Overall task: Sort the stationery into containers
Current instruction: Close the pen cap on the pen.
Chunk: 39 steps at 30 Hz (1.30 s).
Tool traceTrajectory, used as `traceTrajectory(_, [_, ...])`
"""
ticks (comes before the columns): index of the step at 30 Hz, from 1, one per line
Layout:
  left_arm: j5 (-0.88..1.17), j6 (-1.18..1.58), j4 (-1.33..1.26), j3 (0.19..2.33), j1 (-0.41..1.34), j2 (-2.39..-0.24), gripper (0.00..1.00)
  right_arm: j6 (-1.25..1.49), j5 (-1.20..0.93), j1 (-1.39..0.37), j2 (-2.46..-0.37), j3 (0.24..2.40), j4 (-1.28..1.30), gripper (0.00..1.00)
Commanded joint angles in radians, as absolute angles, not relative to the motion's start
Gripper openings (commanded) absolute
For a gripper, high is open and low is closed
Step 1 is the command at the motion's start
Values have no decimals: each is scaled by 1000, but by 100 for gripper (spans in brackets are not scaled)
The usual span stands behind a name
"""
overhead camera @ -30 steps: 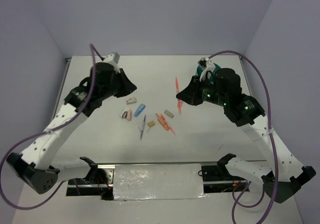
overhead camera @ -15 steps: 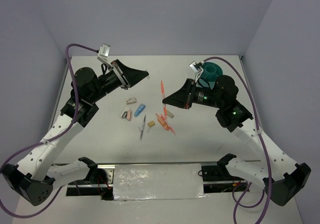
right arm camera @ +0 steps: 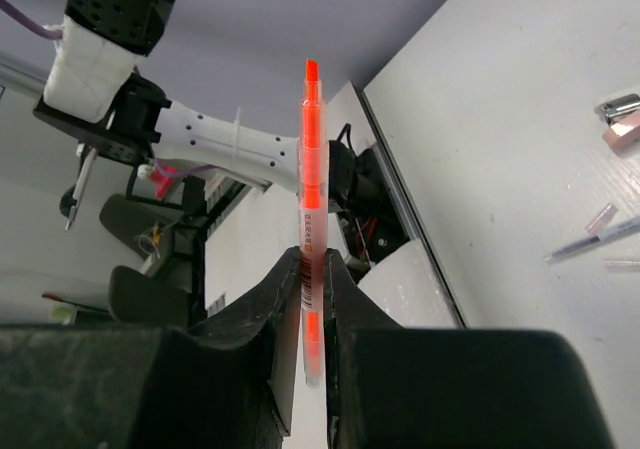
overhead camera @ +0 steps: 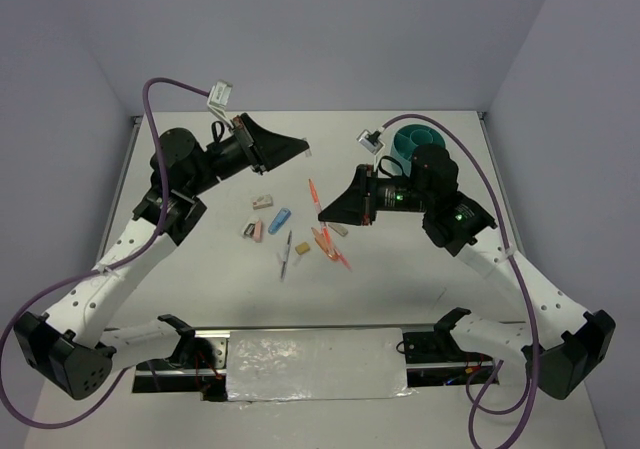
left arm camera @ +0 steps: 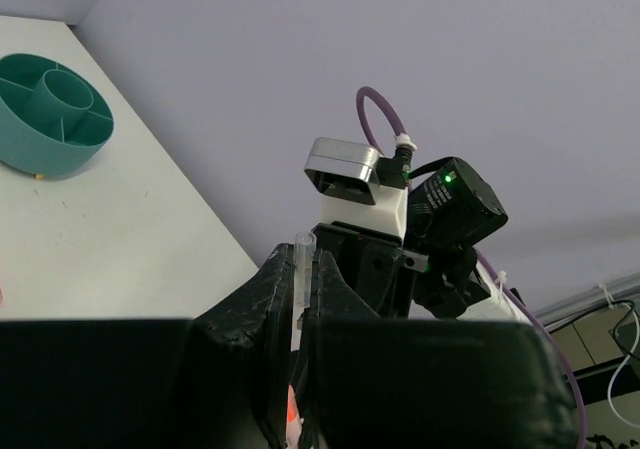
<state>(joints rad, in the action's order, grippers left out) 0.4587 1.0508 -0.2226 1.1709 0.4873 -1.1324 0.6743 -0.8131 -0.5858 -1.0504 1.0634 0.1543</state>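
Observation:
My left gripper (overhead camera: 301, 150) is raised over the far table, shut on a small clear pen (left arm camera: 302, 265) cap that pokes out past the fingertips (left arm camera: 303, 257). The right gripper (overhead camera: 322, 212) hangs above the pile, shut on an orange marker (overhead camera: 314, 195) that stands upright between its fingers (right arm camera: 312, 169). The remaining stationery lies mid-table: a grey block (overhead camera: 263, 203), a blue block (overhead camera: 281, 219), a pink block (overhead camera: 257, 231), a tan block (overhead camera: 303, 249), a dark pen (overhead camera: 287, 254) and orange markers (overhead camera: 331, 248). The teal organiser cup (overhead camera: 409, 135) stands at the far right, behind the right arm; its compartments (left arm camera: 30, 141) show in the left wrist view.
A foil-covered strip (overhead camera: 315, 364) lies between the arm bases at the near edge. Purple cables (overhead camera: 175, 87) arc over both arms. Walls close in the table on three sides. A pink block (right arm camera: 622, 129) and a thin pen (right arm camera: 598, 239) show on the table in the right wrist view.
The left gripper rose and swung right with its clear cap. The right gripper carried the orange marker left over the pile, uncovering more of the teal cup.

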Motion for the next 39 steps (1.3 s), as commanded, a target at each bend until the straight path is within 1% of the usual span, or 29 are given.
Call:
traceTrajectory(1, [503,1040,-307,1216,479,-1132,0,614,-827,-594,-1058,1120,204,0])
traceTrajectory(11, [525,1028,-299,1177,471,-1127,0,558,-739,-589,-1080,1172,218,0])
traceTrajectory(21, [525,1002,-272,1175,466,-1138,0,526,-742,-588,-1121,1229,221,0])
traceTrajectory(39, [545,1005,-284,1160,449,-1157,0,520,-732,-552,-1134,1253,232,0])
